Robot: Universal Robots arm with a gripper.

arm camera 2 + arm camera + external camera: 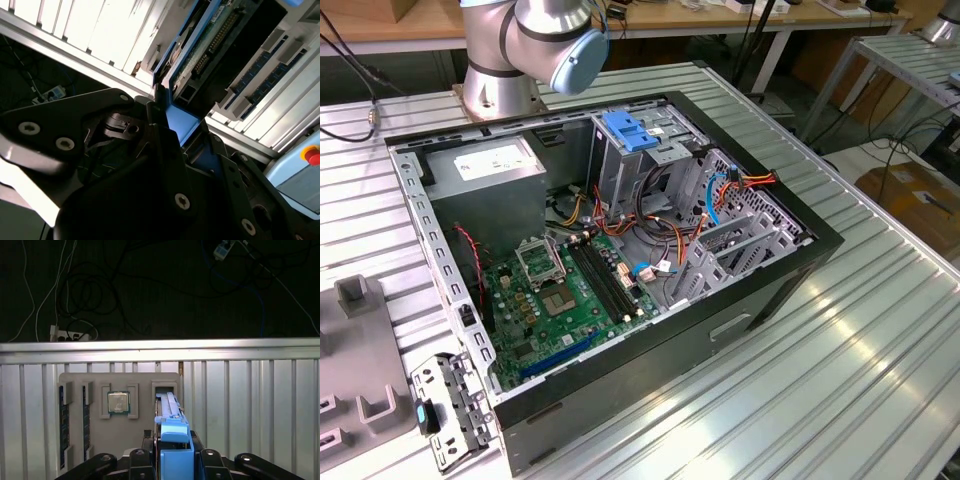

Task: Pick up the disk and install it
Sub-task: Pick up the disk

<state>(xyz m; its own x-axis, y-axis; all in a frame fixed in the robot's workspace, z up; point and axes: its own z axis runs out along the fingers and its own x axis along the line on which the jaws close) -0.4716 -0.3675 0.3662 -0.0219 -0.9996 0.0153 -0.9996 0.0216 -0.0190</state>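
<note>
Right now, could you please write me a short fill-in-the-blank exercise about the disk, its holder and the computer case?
1. In the first wrist view, the gripper is at the ___-coloured end of the disk.
2. Beside the disk's slot, the grey holder carries one square ___.
3. In the exterior view, the computer case lies with its side panel ___.
4. The motherboard inside the case is coloured ___.

Missing words: blue; chip; off; green.
</note>
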